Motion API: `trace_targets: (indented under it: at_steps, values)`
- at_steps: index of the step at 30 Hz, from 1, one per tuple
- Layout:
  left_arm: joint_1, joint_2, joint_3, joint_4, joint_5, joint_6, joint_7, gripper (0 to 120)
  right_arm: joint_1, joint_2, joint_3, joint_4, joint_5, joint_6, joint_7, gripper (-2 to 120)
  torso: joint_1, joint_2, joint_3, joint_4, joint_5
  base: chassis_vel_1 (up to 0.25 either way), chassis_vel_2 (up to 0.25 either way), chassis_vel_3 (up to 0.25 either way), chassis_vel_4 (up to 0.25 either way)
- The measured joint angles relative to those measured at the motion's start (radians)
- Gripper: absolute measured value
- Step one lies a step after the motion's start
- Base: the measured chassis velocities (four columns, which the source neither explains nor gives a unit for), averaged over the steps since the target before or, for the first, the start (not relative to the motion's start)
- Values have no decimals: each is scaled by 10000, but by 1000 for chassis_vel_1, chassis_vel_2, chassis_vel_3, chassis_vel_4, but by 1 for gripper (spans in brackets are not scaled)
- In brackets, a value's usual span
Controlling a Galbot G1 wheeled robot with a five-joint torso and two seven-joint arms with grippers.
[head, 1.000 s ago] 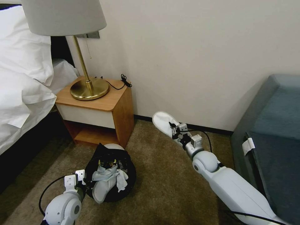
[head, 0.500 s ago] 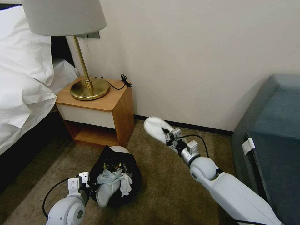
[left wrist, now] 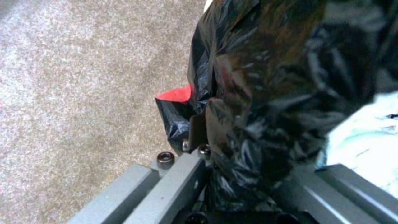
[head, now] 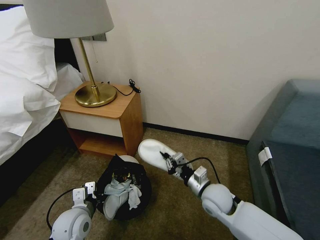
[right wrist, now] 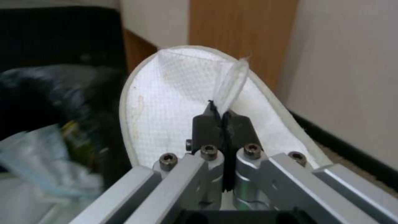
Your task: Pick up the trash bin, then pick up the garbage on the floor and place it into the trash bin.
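The trash bin (head: pixel 135 176), lined with a black bag, hangs just above the carpet in front of the nightstand. My left gripper (head: pixel 92 196) is shut on its rim; in the left wrist view the fingers (left wrist: pixel 198 129) pinch the crinkly bag (left wrist: pixel 265 93). Inside lie a white slipper (head: pixel 111 204) and crumpled tissues (head: pixel 133 196). My right gripper (head: pixel 168 164) is shut on a second white slipper (head: pixel 150 151), held off the floor just right of the bin. The right wrist view shows the pads (right wrist: pixel 207 121) clamped on that slipper's (right wrist: pixel 166 102) thin upper.
A wooden nightstand (head: pixel 130 116) with a brass lamp (head: pixel 95 95) stands behind the bin, and a bed (head: pixel 23 96) lies to the left. A blue-grey sofa (head: pixel 293 133) fills the right side. Brown carpet (head: pixel 180 206) lies open between them.
My right gripper has carried the slipper away from the wall, leftward and nearer, to beside the bin. The left arm has shifted the bin slightly to the right.
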Motion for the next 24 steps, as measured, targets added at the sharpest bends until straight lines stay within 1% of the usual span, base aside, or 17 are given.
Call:
trace_targets:
  at_steps: [5, 9, 11, 16, 24]
  values:
    - [-86, -60, -1, 61, -86, -5, -73, 0, 52, -25, -555, 89, -30, -48, 101, 0, 0, 0, 0, 0, -1, 0, 0, 0, 0]
    - [-75, -115, -1, 35, -120, -8, -131, 0, 65, -43, -901, 148, -38, -91, 187, 0, 0, 0, 0, 0, -1, 0, 0, 0, 0]
    - [-41, -156, 0, -5, -127, -11, -136, 0, 41, -75, -1291, 222, -60, -167, 266, 0, 0, 1, 0, 1, 0, 0, 0, 0, 0]
    - [-36, -161, -5, -40, -135, -12, -140, 0, -25, -61, -1573, 233, -123, -219, 336, 0, 0, 0, 0, 0, -1, 0, 0, 0, 0]
    - [-38, -197, -12, -87, -150, -20, -141, 0, -95, 244, -1963, 11, -199, -274, 478, 0, 0, 1, 0, 0, -1, 0, 0, 0, 0]
